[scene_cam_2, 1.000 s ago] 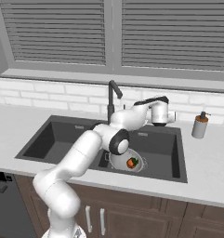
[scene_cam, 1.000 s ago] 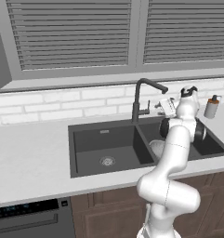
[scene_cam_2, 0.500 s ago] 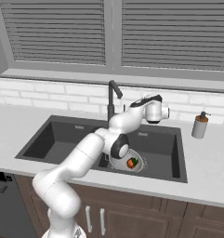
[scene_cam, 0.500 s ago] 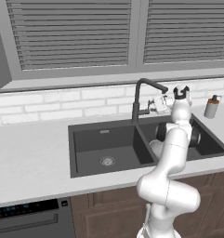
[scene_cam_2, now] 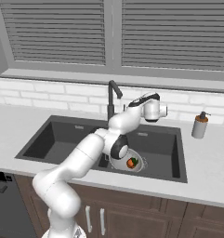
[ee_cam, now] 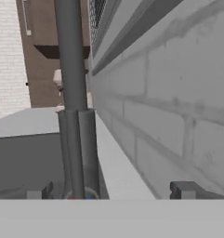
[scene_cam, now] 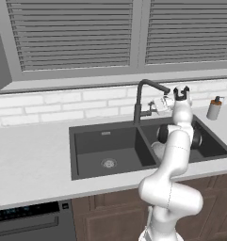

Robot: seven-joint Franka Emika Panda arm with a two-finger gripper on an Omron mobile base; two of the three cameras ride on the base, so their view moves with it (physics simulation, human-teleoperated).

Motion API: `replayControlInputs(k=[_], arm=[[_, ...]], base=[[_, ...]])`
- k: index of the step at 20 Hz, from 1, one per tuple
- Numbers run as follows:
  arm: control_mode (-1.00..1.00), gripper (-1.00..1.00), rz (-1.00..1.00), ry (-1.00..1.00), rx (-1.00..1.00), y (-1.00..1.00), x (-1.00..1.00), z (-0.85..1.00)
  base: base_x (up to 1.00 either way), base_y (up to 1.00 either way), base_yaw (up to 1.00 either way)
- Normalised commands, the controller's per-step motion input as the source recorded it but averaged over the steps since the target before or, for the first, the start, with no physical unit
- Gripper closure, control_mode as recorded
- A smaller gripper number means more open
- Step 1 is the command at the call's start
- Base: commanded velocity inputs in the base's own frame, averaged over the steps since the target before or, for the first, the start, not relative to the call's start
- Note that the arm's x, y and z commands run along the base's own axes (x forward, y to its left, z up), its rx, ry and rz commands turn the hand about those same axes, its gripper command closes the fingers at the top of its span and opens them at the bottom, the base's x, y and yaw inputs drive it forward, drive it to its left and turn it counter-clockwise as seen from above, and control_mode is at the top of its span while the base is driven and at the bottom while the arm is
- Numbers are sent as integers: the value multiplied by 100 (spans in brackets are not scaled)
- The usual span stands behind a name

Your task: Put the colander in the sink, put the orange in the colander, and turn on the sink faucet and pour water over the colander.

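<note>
The counter (scene_cam_2: 29, 125) carries the double sink (scene_cam_2: 62, 135), set below the brick wall (ee_cam: 178, 107). The arm (scene_cam_2: 85, 158) reaches over the right basin. The faucet (scene_cam_2: 111, 100) rises behind the divider, and in the hand view its post (ee_cam: 72, 93) stands close ahead. The colander (scene_cam_2: 129, 162) sits in the right basin with the orange (scene_cam_2: 131, 162) inside it. The gripper (scene_cam: 181, 91) hangs near the spout, fingers spread wide, holding nothing. A soap bottle (scene_cam_2: 199, 125) stands right of the sink.
</note>
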Motion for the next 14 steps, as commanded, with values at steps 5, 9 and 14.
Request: replayControlInputs(k=[5, 9, 14], arm=[[-100, -100, 0, 6, -3, 71, -9, -3], [-100, -100, -1, 0, 0, 27, 0, 0], [-100, 100, -1, 1, 0, 4, 7, 0]], base=[[0, 0, 0], [0, 0, 0], [0, 0, 0]])
